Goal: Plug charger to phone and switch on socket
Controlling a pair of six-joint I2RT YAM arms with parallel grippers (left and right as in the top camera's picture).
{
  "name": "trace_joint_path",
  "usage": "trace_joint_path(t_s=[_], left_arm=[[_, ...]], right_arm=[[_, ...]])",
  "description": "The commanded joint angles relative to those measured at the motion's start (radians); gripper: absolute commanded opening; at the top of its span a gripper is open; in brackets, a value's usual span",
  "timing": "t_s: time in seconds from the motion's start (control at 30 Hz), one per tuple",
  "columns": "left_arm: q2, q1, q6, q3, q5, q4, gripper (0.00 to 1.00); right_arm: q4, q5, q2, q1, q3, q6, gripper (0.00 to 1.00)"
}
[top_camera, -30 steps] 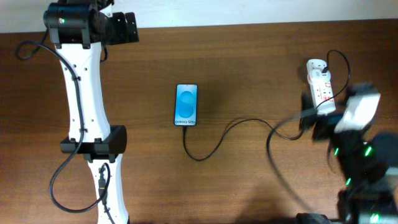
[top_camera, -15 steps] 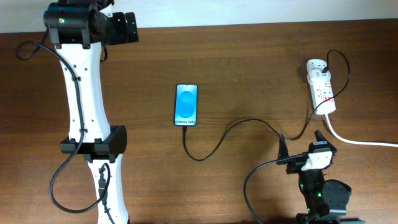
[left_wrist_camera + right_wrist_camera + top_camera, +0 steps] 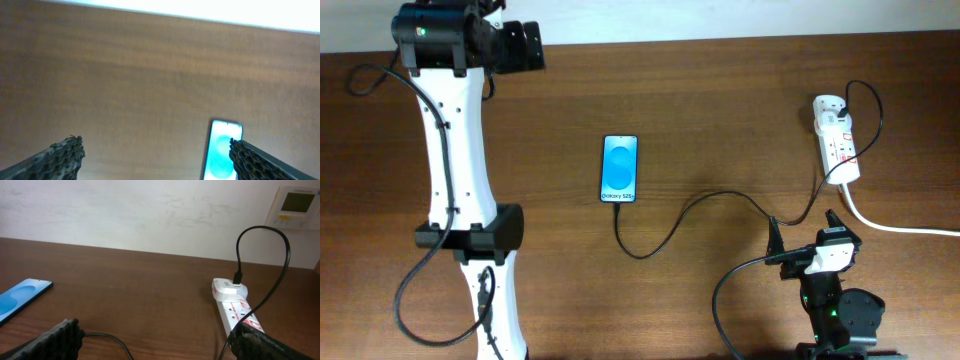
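Note:
The phone [image 3: 620, 168] lies flat mid-table, blue screen up; it also shows in the left wrist view [image 3: 222, 150] and the right wrist view [image 3: 20, 297]. The charger cable [image 3: 665, 235] runs from the phone's near edge in a curve to the right and up to a white adapter on the socket [image 3: 837, 142]. I cannot tell if its tip sits in the phone. The socket also shows in the right wrist view [image 3: 235, 307]. My right gripper [image 3: 804, 230] is open and empty near the cable. My left gripper [image 3: 528, 45] is open, far back left.
A thick white cord [image 3: 905, 228] leaves the socket toward the right edge. The left arm's white links [image 3: 455, 180] run down the left side. My own black cable [image 3: 725, 290] loops near the right arm's base. A wall panel [image 3: 296, 202] hangs behind the table.
The right arm has pulled back from beside the socket to the table's front and has stayed still for the last half second. The left arm, phone and cable have not moved.

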Motion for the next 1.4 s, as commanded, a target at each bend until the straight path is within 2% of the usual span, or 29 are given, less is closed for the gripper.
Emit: trace_joint_path(t_s=[0.0, 0.03, 0.1, 0.2, 0.27, 0.33, 0.4, 0.47, 0.53, 0.73, 0.83, 1.37], left_arm=[[-0.319, -0.013, -0.001, -0.325, -0.040, 0.002, 0.99], [-0.438, -0.013, -0.002, -0.475, -0.084, 0.016, 0.99], [-0.698, -0.013, -0.002, -0.841, -0.133, 0.155, 0.99], [-1.065, -0.011, -0.001, -1.492, -0.134, 0.665, 0.99], [-1.266, -0.011, -0.001, -1.852, -0.133, 0.945, 0.99], [-1.463, 0.012, 0.000, -2.162, -0.098, 1.205, 0.99], [-1.662, 0.067, 0.114, -2.450, 0.059, 1.481, 0.99], [-1.847, 0.087, 0.159, -2.679, 0.092, 1.656, 0.99], [-1.979, 0.087, 0.189, -2.842, 0.092, 1.741, 0.99], [-2.211, 0.087, 0.246, -3.026, 0.084, 1.748, 0.99], [-2.334, 0.088, 0.246, -3.040, 0.065, 1.605, 1.00], [-2.345, 0.087, 0.246, -3.040, 0.069, 1.605, 0.99]], right_arm=[[-0.006, -0.009, -0.006, 0.005, -0.005, 0.005, 0.98], [-0.005, -0.009, -0.006, 0.005, -0.005, 0.005, 0.98], [-0.006, -0.009, -0.006, 0.005, -0.005, 0.005, 0.98], [-0.006, -0.009, -0.006, 0.005, -0.005, 0.005, 0.98], [-0.005, -0.009, -0.006, 0.005, -0.005, 0.005, 0.98], [-0.006, -0.009, -0.006, 0.005, -0.005, 0.005, 0.98], [-0.006, -0.009, -0.006, 0.005, -0.005, 0.005, 0.98], [-0.006, -0.009, -0.006, 0.005, -0.005, 0.005, 0.98], [-0.006, -0.009, -0.006, 0.005, -0.005, 0.005, 0.98], [-0.006, -0.009, -0.006, 0.005, -0.005, 0.005, 0.98], [-0.005, -0.009, -0.006, 0.005, -0.005, 0.005, 0.98], [-0.005, -0.009, -0.006, 0.005, -0.005, 0.005, 0.98]])
